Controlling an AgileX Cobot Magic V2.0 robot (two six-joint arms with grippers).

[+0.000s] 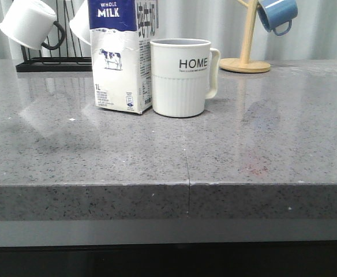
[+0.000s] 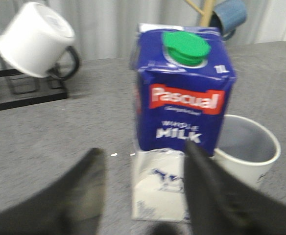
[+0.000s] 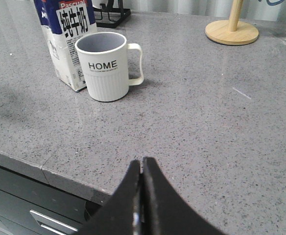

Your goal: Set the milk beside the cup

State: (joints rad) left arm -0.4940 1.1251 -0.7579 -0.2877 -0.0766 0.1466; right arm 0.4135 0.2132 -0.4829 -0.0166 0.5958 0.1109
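Front view: milk carton stands upright on the grey desk, just beside the HOME cup, on the cup's left, handle on the far side. Touching or not: can't tell. Left pincer is about half open, fingers apart near the carton, holding nothing. Right pincer is closed tight, empty, well apart from both.

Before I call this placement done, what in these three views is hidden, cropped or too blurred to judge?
- Tall white milk carton with the dark blue top: top cut off by the front view's upper edge.
- Carton against the off-white ribbed "HOME" mug: touching or a hairline gap, no view settles it.
- Small print on the carton: too small everywhere.
- Left gripper: open, fingers blurred; whether they touch the carton is unclear.
- Blue mug on the wooden stand: cropped.
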